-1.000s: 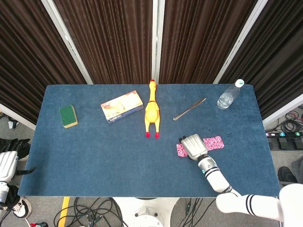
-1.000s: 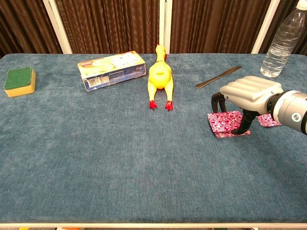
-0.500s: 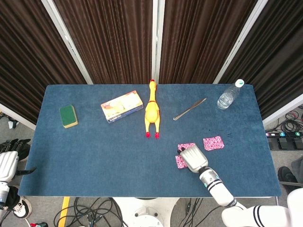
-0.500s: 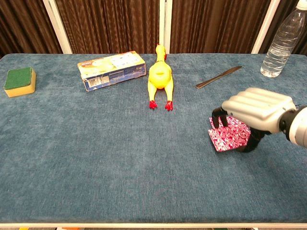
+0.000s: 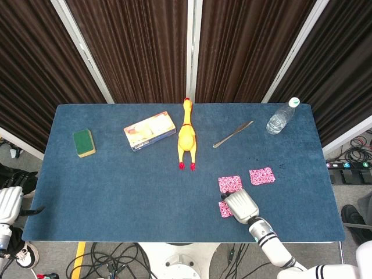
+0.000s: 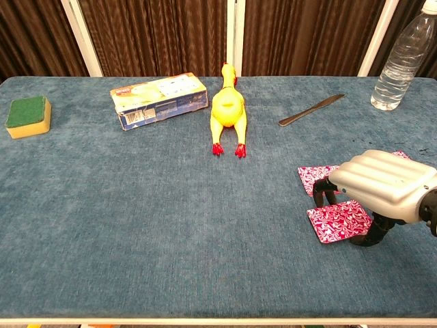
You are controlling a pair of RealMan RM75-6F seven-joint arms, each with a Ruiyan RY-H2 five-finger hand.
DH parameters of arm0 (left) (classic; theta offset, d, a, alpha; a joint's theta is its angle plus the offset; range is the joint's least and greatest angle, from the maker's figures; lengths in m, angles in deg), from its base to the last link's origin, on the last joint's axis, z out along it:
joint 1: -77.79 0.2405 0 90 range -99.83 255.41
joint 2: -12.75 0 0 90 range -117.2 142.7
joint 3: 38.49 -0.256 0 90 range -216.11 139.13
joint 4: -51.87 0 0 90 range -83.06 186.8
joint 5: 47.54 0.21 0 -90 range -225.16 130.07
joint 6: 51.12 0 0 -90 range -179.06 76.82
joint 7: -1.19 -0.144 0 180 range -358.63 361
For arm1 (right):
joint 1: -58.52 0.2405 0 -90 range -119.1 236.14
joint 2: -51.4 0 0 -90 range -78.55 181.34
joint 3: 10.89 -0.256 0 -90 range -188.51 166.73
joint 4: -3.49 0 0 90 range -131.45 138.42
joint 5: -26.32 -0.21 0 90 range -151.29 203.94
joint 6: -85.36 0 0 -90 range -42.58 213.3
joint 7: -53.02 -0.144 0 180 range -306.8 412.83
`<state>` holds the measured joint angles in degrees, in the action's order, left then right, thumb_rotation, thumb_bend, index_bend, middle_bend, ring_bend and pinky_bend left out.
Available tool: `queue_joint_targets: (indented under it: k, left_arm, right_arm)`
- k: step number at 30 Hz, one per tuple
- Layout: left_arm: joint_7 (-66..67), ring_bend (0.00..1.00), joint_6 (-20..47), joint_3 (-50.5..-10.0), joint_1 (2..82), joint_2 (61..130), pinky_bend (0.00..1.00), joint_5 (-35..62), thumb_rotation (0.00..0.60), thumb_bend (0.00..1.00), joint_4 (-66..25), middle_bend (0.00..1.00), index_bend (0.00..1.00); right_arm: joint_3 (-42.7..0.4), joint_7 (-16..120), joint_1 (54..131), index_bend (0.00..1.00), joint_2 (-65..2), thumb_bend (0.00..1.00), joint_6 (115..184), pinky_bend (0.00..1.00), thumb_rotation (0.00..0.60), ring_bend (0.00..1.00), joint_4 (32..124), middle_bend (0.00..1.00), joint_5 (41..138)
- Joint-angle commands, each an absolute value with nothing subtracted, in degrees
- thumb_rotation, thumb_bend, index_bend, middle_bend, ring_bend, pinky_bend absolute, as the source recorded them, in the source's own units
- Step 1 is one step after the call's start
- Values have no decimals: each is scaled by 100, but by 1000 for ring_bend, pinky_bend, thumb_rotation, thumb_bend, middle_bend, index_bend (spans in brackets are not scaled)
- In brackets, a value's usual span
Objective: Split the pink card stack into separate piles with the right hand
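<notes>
Three lots of pink patterned cards show on the blue table (image 5: pixel 116 186). One pile (image 5: pixel 230 183) (image 6: pixel 314 178) lies right of centre, and a second pile (image 5: pixel 261 175) lies to its right, mostly hidden behind my hand in the chest view. Nearer the front edge, my right hand (image 5: pixel 241 205) (image 6: pixel 382 184) arches over a third lot of pink cards (image 5: pixel 224 209) (image 6: pixel 339 223) and grips it between thumb and fingers, low at the cloth. My left hand (image 5: pixel 9 203) hangs off the table's left front corner, and its fingers are unclear.
A yellow rubber chicken (image 5: pixel 186 135) lies mid-table, with a card box (image 5: pixel 149 131) and a green sponge (image 5: pixel 83 143) to its left. At the back right are a butter knife (image 5: pixel 232 134) and a water bottle (image 5: pixel 282 117).
My right hand has drawn toward the front edge with some pink cards, leaving a pile behind where it was. The far right pile and the left hand have not moved.
</notes>
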<state>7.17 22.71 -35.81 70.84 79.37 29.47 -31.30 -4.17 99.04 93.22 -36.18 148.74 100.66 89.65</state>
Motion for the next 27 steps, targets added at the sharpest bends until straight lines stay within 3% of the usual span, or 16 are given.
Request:
queue_joint_targets:
  k: [1,4,9,14,24,27]
  left_arm:
    - [716,79,2272,-3582,7086,7938,177,2946,600,28,-3134,149,148]
    - [711,79,2264,-3583,7082,7941,178,2947,600,28,-3128,149,148]
    - [681,79,2263,-3566,7077,7946,178,2922,600,28,-3108,149,148]
    - [693,79,2266,-3572,7091,7957,177,2913,600,28,-3096,149,148]
    - [651,79,2257,-3560,7075,7937,177,2910,600,28,-3143,149,148]
    - [640,79,2272,-3560,7080,7930,177,2913,600,28,-3163,149,148]
  right_arm:
    - [-417,9894,9301,421,-3611,101,14848,974,600,804,10071,422,8986]
    - [-417,9906,9308,390,-3585,95,14742,974,600,803,10068,388,8945]
    - [-483,9844,9328,244,-3559,45,14623,973,600,799,10023,305,8909]
    - [-536,9836,9315,187,-3528,34,14609,973,600,798,10007,264,8889]
    - [-767,9371,9251,178,-2958,25,14822,973,600,798,10662,258,9218]
    - [-929,8922,9113,231,-2742,13,15175,973,600,798,10792,290,9577]
